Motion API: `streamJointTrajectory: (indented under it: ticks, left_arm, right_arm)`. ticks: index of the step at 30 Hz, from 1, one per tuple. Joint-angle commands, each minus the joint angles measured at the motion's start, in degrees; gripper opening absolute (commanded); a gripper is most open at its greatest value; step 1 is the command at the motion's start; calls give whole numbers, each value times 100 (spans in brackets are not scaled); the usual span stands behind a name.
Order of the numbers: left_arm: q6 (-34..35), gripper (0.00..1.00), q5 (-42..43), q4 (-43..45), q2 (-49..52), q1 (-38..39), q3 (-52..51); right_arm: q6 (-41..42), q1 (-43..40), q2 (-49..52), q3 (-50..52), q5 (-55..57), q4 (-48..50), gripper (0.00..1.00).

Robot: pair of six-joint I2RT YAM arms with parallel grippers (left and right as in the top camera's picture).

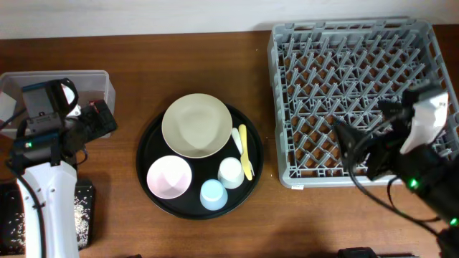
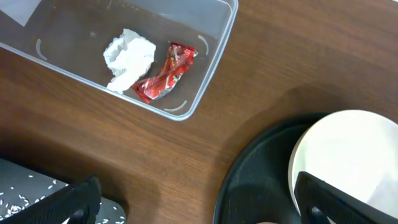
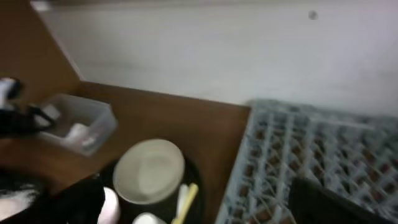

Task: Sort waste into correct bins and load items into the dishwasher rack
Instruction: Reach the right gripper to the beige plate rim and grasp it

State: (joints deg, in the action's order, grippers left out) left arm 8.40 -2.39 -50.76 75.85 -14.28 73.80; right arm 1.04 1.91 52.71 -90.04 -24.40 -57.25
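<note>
Left pincer (image 2: 198, 202) spread wide; paper wad (image 2: 129, 57) in tub (image 2: 217, 43) beyond.

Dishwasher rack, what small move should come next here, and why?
Probably swing the open right hand left toward the white cup on the round tray. The paper wad and red wrapper already lie in the clear tub, while the rack shows nothing loaded.

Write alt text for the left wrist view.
A clear plastic tub on a wooden table holds a crumpled white paper wad and a red snack wrapper. Lower right, a cream bowl sits on a round black tray.
</note>
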Motion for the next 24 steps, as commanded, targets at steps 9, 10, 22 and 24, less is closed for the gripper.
streamJointTrajectory:
  ticks: [9,10,22,24]
  left_arm:
    - [-28,99,-2,11,-57,-24,55]
    - [-28,99,-2,11,-57,-24,55]
    - [-28,99,-2,11,-57,-24,55]
    - [-31,99,-2,11,-57,-24,55]
  right_arm:
    - [247,1257,2291,-275,-107,-1843,80]
    - [251,1829,2636,-275,374,-1696,80]
    - [243,3287,6408,-275,2820,2041,80]
    - [247,3246,6443,-275,2802,2385,79]
